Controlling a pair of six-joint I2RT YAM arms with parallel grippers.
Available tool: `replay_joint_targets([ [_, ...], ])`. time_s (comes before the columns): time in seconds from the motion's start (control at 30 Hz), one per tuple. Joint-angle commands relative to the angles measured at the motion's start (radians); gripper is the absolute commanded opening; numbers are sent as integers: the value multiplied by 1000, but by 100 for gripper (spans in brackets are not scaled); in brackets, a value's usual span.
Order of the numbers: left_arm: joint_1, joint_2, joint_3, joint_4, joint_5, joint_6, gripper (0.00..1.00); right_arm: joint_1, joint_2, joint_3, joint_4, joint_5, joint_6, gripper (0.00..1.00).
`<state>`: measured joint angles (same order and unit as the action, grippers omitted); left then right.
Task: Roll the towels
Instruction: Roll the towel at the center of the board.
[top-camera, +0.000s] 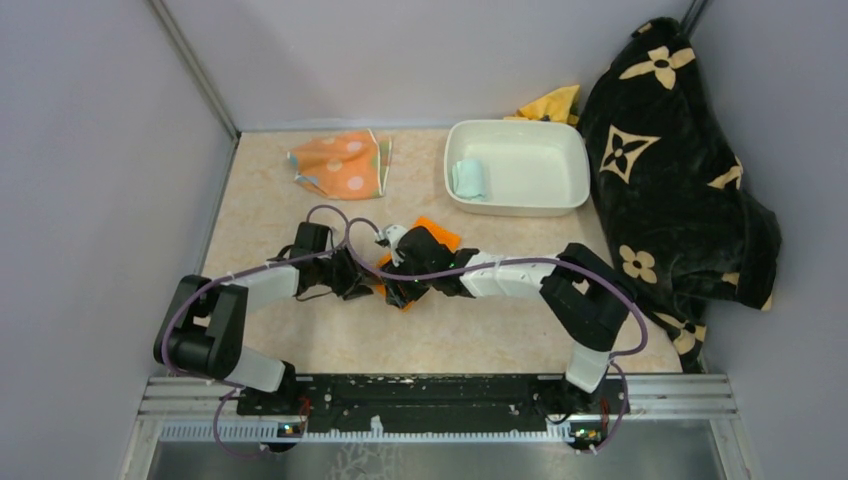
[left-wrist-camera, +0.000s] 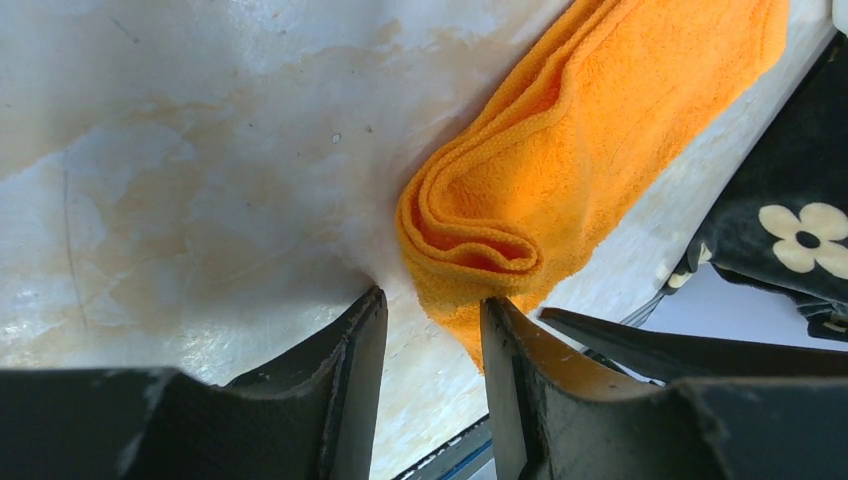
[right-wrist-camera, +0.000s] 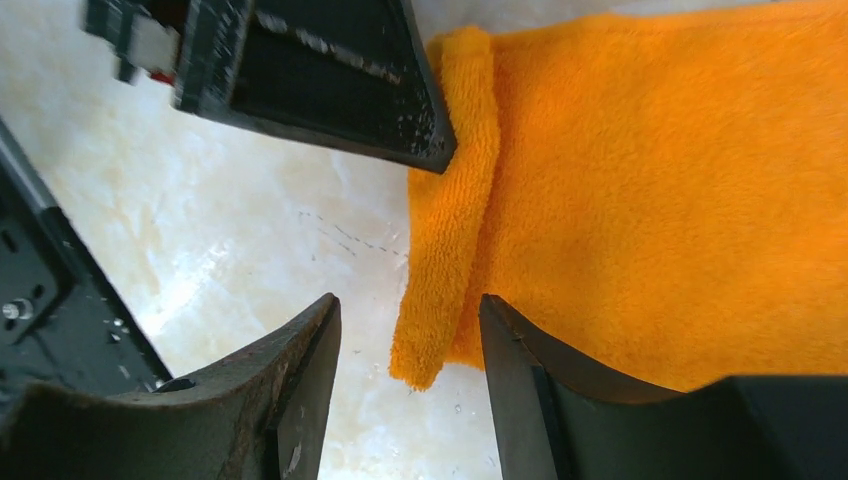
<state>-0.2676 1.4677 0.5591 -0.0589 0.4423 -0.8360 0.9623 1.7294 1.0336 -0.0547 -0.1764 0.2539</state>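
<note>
The plain orange towel lies mid-table, mostly hidden under both grippers. In the left wrist view, its near end is curled into a loose roll. My left gripper is open, and the roll's lower corner sits just ahead of its right finger. My right gripper is open over the towel's folded edge, which hangs between its fingers. In the top view, the left gripper and right gripper nearly meet. The mint towel lies rolled in the white tub. The polka-dot towel lies unrolled at the back left.
The big black flowered blanket is piled along the right wall, and it also shows in the left wrist view. A yellow cloth peeks out behind the tub. Grey walls close in the table on three sides.
</note>
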Motion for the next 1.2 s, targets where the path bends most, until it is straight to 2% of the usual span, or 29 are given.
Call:
replay_joint_targets([
  [0.0, 2, 30, 6, -19, -56, 11, 47, 43, 53, 6, 49, 55, -47, 53],
  [0.13, 2, 45, 7, -14, -49, 8, 47, 45, 84, -1, 71, 43, -44, 47],
  [0.27, 2, 33, 6, -24, -44, 5, 47, 44, 81, -6, 67, 10, -42, 25],
  [0.43, 2, -15, -7, -39, -56, 5, 48, 4, 70, -48, 145, -172, 57, 0],
  [0.6, 2, 0, 0, -37, -60, 13, 48, -74, 99, -108, 289, -369, 208, 0],
  [0.73, 2, 20, -4, -38, -64, 15, 46, -118, 134, -113, 300, -410, 262, 0],
  [0.8, 2, 24, -14, -40, -69, 15, 45, -127, 143, -98, 256, -394, 262, 1],
  [0.9, 3, 27, -31, -58, -97, 14, 43, -134, 125, -91, 209, -352, 258, 9],
  [1.17, 4, 48, -46, -66, -138, -16, 40, -114, 4, -5, -48, -81, 119, 24],
])
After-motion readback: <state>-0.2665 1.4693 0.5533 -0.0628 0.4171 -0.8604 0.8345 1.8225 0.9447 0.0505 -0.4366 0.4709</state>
